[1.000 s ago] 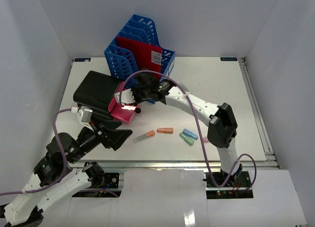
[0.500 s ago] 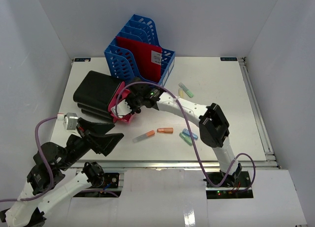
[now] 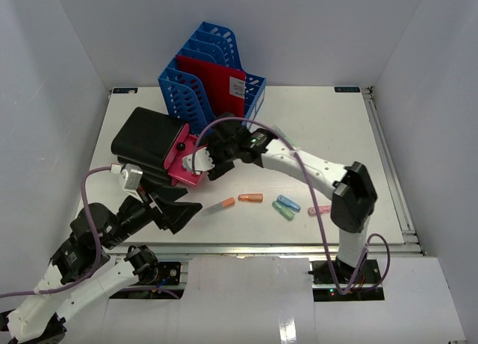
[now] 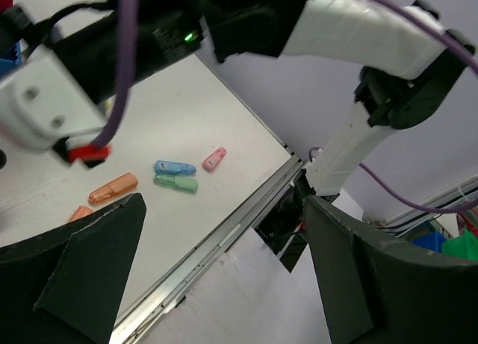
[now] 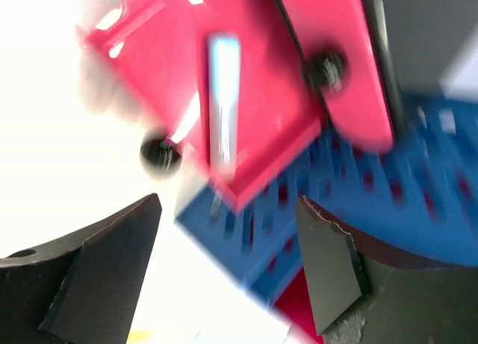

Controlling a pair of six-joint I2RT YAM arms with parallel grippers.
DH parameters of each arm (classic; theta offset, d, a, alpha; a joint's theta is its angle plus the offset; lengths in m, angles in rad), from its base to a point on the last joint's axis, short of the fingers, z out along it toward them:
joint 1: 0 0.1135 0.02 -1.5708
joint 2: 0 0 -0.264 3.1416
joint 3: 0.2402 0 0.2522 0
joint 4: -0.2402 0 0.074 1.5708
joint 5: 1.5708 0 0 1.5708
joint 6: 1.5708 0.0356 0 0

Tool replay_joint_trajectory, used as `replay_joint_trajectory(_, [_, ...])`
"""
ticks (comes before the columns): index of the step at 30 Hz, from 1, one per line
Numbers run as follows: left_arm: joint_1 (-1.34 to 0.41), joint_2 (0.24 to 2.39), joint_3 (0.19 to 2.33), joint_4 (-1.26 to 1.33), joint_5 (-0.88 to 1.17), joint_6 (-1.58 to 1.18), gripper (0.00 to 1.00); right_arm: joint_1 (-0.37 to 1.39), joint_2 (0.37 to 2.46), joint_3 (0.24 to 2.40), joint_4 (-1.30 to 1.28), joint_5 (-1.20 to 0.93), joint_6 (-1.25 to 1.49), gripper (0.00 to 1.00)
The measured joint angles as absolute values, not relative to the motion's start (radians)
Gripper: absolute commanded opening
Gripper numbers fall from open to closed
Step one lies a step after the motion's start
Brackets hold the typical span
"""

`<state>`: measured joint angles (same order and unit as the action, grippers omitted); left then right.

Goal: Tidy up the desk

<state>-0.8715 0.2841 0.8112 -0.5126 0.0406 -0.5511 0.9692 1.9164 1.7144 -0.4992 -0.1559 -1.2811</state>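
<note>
The desk [image 3: 336, 135] is a white tabletop with a metal rail [image 4: 224, 236] along its front. My right gripper [image 3: 202, 162] hovers open at the right edge of a pink tray [image 3: 183, 161], with nothing between its fingers. In the blurred right wrist view the right gripper [image 5: 228, 210] looks down on the pink tray [image 5: 254, 83], which holds a pale stick [image 5: 224, 90]. My left gripper [image 3: 177, 213] hangs wide open and empty over the front left of the desk. In its own view the left gripper [image 4: 224, 210] looks at the front rail.
A blue file rack [image 3: 213, 72] with a red folder [image 3: 218, 83] stands at the back. A black case [image 3: 146, 139] lies left of the tray. Orange [image 3: 250, 198], blue [image 3: 288, 204], green [image 3: 282, 211] and pink [image 3: 319, 210] highlighters lie at front centre.
The right gripper's jaws have spread wide at the pink tray, and that arm's elbow has swung to the right. The left arm dipped back and returned to about where it was.
</note>
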Motion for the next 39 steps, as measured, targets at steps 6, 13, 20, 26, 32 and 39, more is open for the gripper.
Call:
replay_joint_trajectory(6, [-0.871,0.361,0.744,-0.461,0.077,-0.546,0.93,0.844,1.614,1.561,-0.494,-0.261,-1.156,0.79])
replay_joint_trajectory(13, [-0.871,0.663,0.736,-0.459,0.093,-0.526,0.7,0.614,1.374,1.315,-0.473,-0.551,-0.927,0.78])
replay_joint_trajectory(20, [-0.887,1.208,0.866,-0.54,0.069,-0.412,0.73,0.439,1.183,0.94,-0.572,-0.846,-0.905,0.79])
replay_joint_trajectory(26, [-0.953,1.44,0.953,-0.579,-0.008,-0.301,0.77,0.258,1.114,0.871,-0.593,-1.039,-0.905,0.79])
replay_joint_trajectory(32, [-0.981,1.583,0.962,-0.583,-0.101,-0.192,0.78,0.169,1.104,0.868,-0.594,-1.124,-0.905,0.79])
replay_joint_trajectory(39, [-0.981,1.634,0.976,-0.584,-0.208,-0.095,0.78,0.162,1.094,0.867,-0.594,-1.153,-0.905,0.79])
